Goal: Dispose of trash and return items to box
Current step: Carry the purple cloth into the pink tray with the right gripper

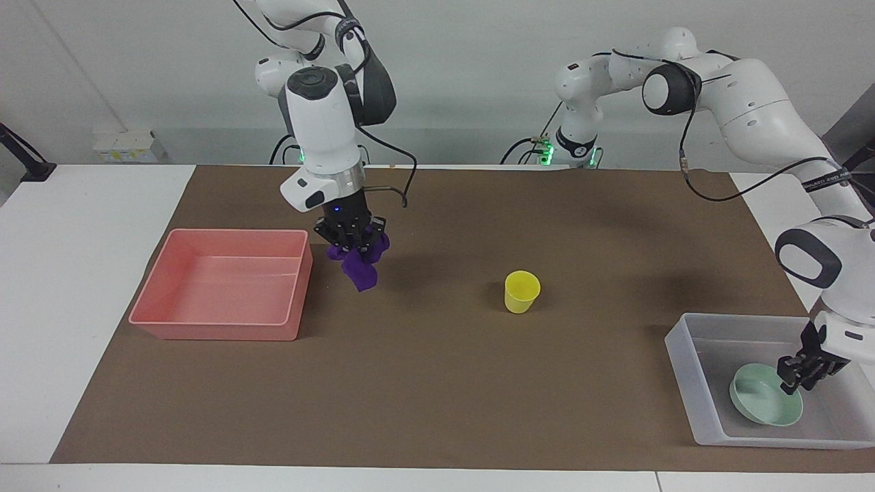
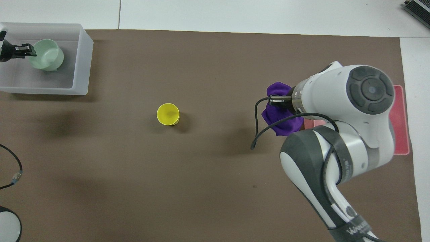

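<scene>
My right gripper [image 1: 352, 247] is shut on the deep-purple rag [image 1: 362, 273] and holds it up in the air over the mat, just beside the pink bin [image 1: 212, 331]. In the overhead view the rag [image 2: 278, 116] hangs under this gripper [image 2: 277, 101]. The yellow cup [image 1: 521, 292] stands upright on the mat's middle [image 2: 168, 114]. My left gripper [image 1: 795, 374] is down in the translucent tray [image 1: 683, 369], opening at the rim of the mint-green bowl [image 1: 762, 403]. The bowl [image 2: 47, 58] sits tilted in the tray [image 2: 82, 67], with the left gripper [image 2: 27, 50] at its rim.
The pink bin holds nothing and sits at the right arm's end of the table; from overhead my right arm covers most of it [image 2: 401, 121]. A brown mat [image 1: 437, 383] covers the table. A cable [image 2: 13, 168] hangs in a loop from my left arm.
</scene>
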`<control>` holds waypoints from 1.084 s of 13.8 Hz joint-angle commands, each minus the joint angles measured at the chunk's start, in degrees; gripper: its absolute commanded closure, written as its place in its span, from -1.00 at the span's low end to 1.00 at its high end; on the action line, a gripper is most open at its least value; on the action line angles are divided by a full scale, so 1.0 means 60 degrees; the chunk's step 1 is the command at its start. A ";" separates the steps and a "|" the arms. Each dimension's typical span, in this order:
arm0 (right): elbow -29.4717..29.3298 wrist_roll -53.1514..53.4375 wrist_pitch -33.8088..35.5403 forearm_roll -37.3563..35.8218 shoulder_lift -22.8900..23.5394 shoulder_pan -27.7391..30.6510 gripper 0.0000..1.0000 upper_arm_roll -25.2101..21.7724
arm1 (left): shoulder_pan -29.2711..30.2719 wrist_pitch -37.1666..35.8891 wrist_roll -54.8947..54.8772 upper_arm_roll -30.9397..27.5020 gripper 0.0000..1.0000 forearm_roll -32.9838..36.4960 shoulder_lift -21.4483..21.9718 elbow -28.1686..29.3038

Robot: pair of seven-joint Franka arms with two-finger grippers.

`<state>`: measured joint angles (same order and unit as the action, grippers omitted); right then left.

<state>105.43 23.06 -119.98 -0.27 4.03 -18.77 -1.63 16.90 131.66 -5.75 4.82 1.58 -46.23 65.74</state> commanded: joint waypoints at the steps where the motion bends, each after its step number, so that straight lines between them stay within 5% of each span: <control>1: 0.0006 -0.0048 0.0571 -0.0027 -0.0552 0.0476 1.00 0.0037 | -0.0106 -0.0159 0.0006 0.0090 -0.03 0.0279 0.0584 0.0352; 3: 0.0006 -0.0660 0.0908 -0.0028 -0.0802 0.0973 1.00 0.0037 | -0.0194 -0.0583 -0.0023 0.0090 -0.99 0.0279 0.1008 0.0440; 10: 0.0225 -0.3939 0.0911 -0.0028 -0.0862 0.3052 1.00 0.0037 | -0.1803 -0.0731 0.0107 0.0134 -1.00 0.0235 0.4888 0.4420; 15: 0.0795 -0.6082 -0.0260 -0.0028 -0.0496 0.4446 1.00 0.0037 | -0.3620 -0.0732 0.2171 0.0119 -1.00 0.0250 0.5727 0.5596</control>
<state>107.62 -10.54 -118.20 -0.39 0.35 5.83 -2.08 -1.37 126.67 3.39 6.66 1.78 -13.94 95.37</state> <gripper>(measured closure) 0.894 0.000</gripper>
